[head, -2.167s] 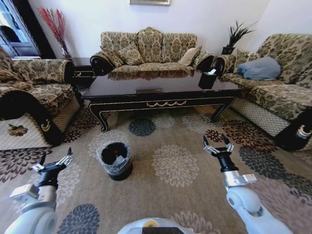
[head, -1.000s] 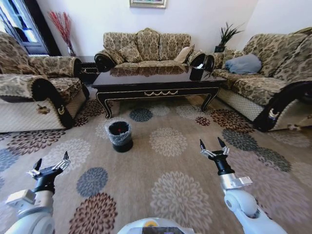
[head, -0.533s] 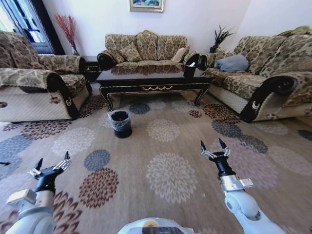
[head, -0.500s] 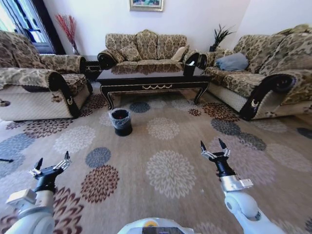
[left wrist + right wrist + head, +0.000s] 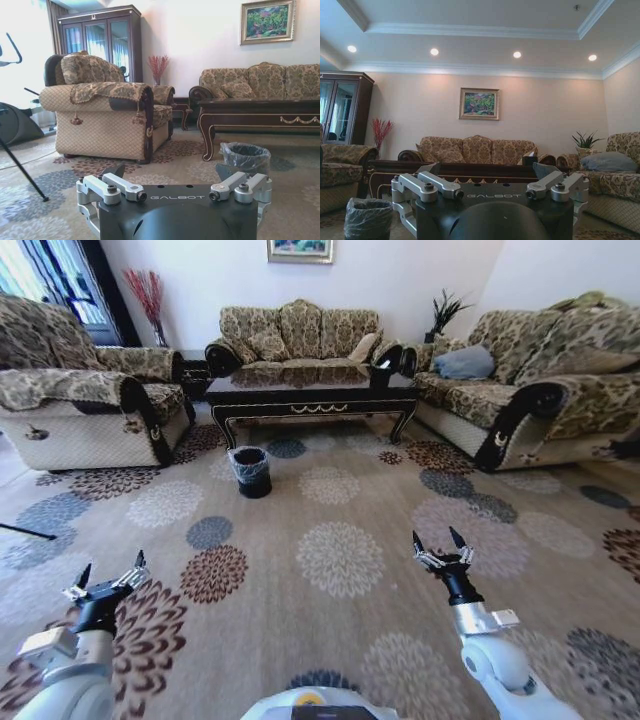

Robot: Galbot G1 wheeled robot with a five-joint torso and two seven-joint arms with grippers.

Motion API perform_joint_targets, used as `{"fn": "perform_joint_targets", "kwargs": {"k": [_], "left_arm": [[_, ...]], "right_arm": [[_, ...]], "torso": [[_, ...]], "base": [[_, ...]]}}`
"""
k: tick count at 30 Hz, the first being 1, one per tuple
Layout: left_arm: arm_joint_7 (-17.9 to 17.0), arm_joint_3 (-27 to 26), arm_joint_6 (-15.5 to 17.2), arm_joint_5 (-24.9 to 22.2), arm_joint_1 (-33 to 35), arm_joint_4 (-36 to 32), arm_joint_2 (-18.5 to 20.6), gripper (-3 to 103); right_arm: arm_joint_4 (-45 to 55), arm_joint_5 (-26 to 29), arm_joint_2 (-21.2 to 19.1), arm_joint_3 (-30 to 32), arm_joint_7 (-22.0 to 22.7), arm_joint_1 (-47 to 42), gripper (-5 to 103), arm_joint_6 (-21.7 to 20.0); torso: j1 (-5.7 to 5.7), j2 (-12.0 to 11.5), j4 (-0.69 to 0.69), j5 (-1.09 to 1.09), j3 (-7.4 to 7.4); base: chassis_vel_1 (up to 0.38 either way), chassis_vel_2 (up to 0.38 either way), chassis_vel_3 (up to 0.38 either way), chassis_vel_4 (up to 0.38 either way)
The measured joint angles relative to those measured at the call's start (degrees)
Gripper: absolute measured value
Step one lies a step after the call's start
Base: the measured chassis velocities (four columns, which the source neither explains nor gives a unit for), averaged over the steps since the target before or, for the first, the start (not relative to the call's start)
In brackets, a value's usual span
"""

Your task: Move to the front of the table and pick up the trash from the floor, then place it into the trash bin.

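Standing well ahead of both arms, the trash bin [image 5: 251, 471] sits on the floor [image 5: 340, 490] just in front of the table [image 5: 310, 400], toward that table's left end, its black body lined with a crinkly clear bag. The left gripper [image 5: 108, 578] hovers high over the carpet at the near left of the head view, its 2 fingers spread apart and holding nothing; the bin lies far ahead of it and off to its right. The right gripper [image 5: 441, 549] hangs at the near right, fingers likewise splayed and empty, with the bin far ahead and well to its left. From the left wrist, the trash bin [image 5: 245, 158] appears beyond the spread fingertips, beside the table's carved leg [image 5: 207, 139], with an armchair [image 5: 107, 114] further to the side. From the right wrist, the bin [image 5: 368, 218] shows low past the gripper body, the table [image 5: 460, 172] and a sofa [image 5: 477, 149] behind it. No litter can be made out on the carpet around either gripper.
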Motion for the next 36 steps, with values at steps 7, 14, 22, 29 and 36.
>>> {"fn": "perform_joint_targets", "kwargs": {"k": [7, 14, 22, 29, 36], "left_arm": [[0.0, 0.5, -0.1, 0.5, 0.0, 0.0, -0.1, 100], [0.0, 0.5, -0.1, 0.5, 0.2, -0.3, -0.3, 100], [0.0, 0.5, -0.1, 0.5, 0.5, -1.0, -0.6, 100], [1.0, 0.8, 1.0, -0.4, 1.2, -1.9, -0.5, 100], [1.6, 1.8, 1.7, 0.5, 1.4, -2.1, -0.7, 100]], "right_arm": [[-0.2, 0.1, 0.4, 0.0, -0.5, 0.1, 100, 0.8], [-0.2, -0.1, 0.7, 0.5, -1.2, -0.5, 100, 1.0], [0.3, -0.2, 0.9, 1.1, -2.7, -1.3, 100, 1.2], [0.2, -0.2, 1.1, 1.2, -3.2, -1.6, 100, 1.9], [-0.1, -0.2, 1.1, 1.3, -3.2, -1.6, 100, 2.1]], "torso": [[0.03, 0.0, 0.01, 0.0, 0.05], [0.04, 0.0, 0.01, -0.01, 0.04], [0.03, 0.0, 0.01, -0.02, 0.03], [0.03, 0.0, 0.01, -0.02, 0.03], [0.01, 0.0, 0.0, -0.02, 0.02]], "base": [[0.076, -0.041, -0.074, 0.056], [-0.02, 0.028, 0.026, -0.02], [0.0, 0.0, 0.0, 0.0], [0.038, -0.038, -0.045, 0.044], [0.024, -0.035, -0.028, 0.026]]}}
